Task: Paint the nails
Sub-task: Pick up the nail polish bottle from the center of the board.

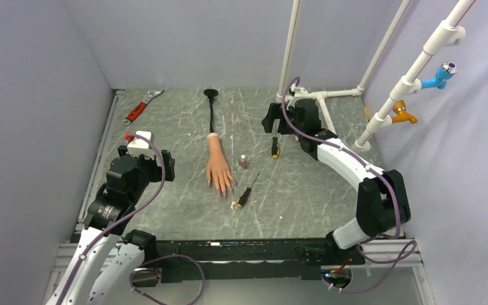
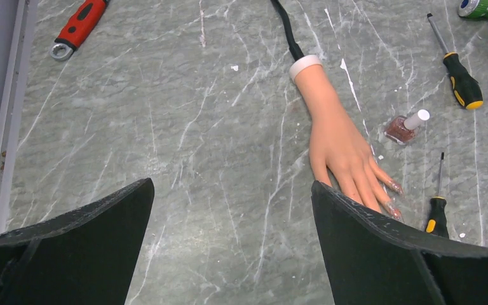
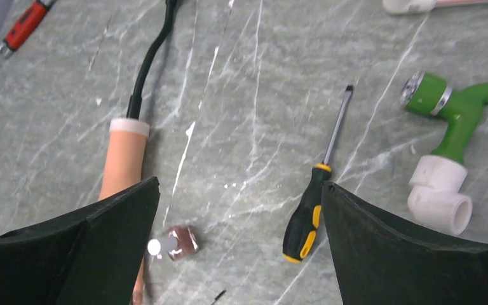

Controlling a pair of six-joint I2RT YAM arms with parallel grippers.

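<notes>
**Both grippers empty, polish bottle is your first stop**

Starting at your end of the table [image 1: 165,210]: your left gripper [image 2: 232,187] has its jaws spread wide with nothing in them, and it sits at about 9 o'clock from the mannequin hand [image 1: 219,166]. The nails [image 2: 394,187] are on the fingertips pointing back toward you, with a small screwdriver [image 1: 244,197] near them at roughly 4 o'clock. I can't tell whether they have any colour on them.

The polish bottle [image 1: 243,162] is just beside the hand at 3 o'clock, with its white cap on. It looks upright, though I'm not sure.

Further out, your right gripper [image 3: 241,184] is also wide open and holding nothing.

So I'd say you're at the very start. Next you need one gripper clamping the bottle and the other twisting off the cap.
</notes>
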